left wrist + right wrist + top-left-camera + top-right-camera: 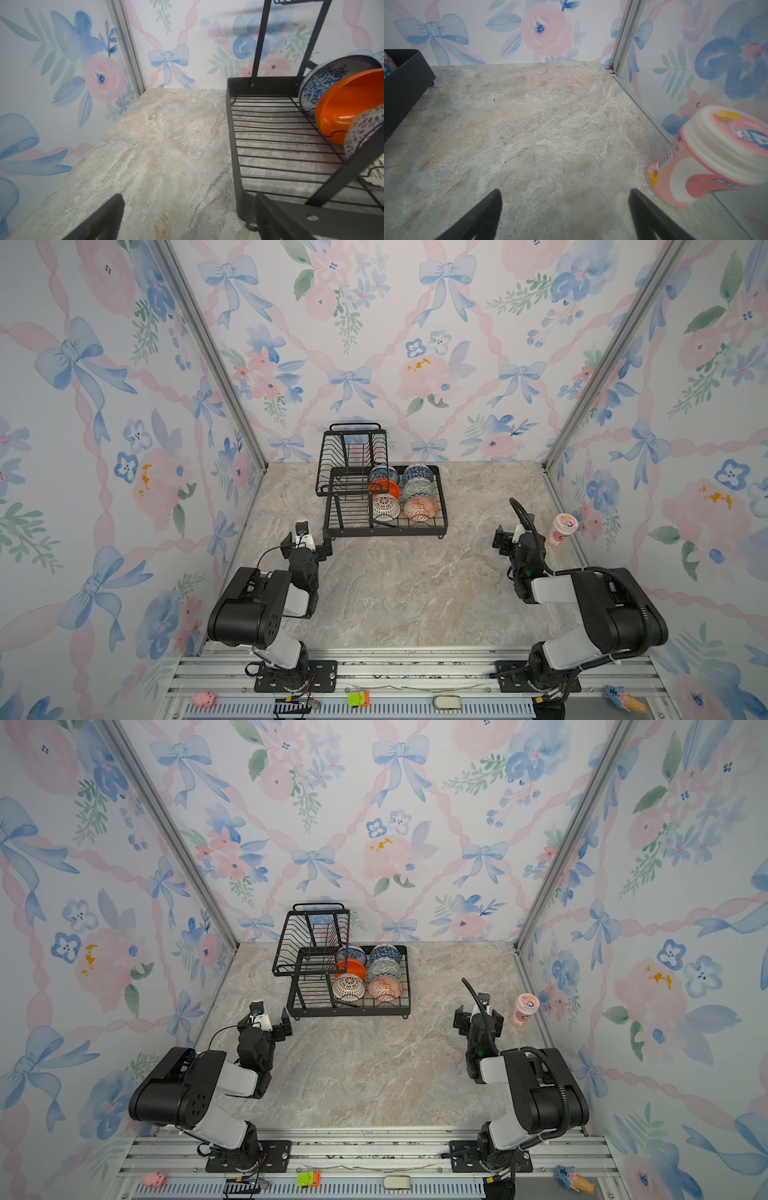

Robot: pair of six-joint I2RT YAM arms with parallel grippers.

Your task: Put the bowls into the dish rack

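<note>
Bench surface is a marbled tabletop (415,593), walled in on three sides. The dish rack (390,529) sits toward the far edge, slightly left of centre in both top views, with its raised upper basket (353,456) over the left part of the base tray. My left arm (249,610) and right arm (602,605) are each folded back on their own side, well apart from one another. All six bowls are in the right part of the lower tray, standing on edge in two rows of three running front to back. Left row, far to near: blue-white floral bowl (384,475), plain orange bowl (388,488), white bowl with dark radial lines (386,507). Right row, far to near: blue geometric bowl (417,475), pale green patterned bowl (419,490), orange-white patterned bowl (420,508). A tall pink cup (562,529) with a white lid stands by the right wall, just beside my right wrist. My left gripper (188,201) has its jaws spread wide with nothing between them but bare tabletop. One finger (270,218) lies at the near left corner of the rack, and I cannot tell whether it touches. My right gripper (564,193) is likewise spread wide and holds nothing, over open tabletop between the rack and the cup.
</note>
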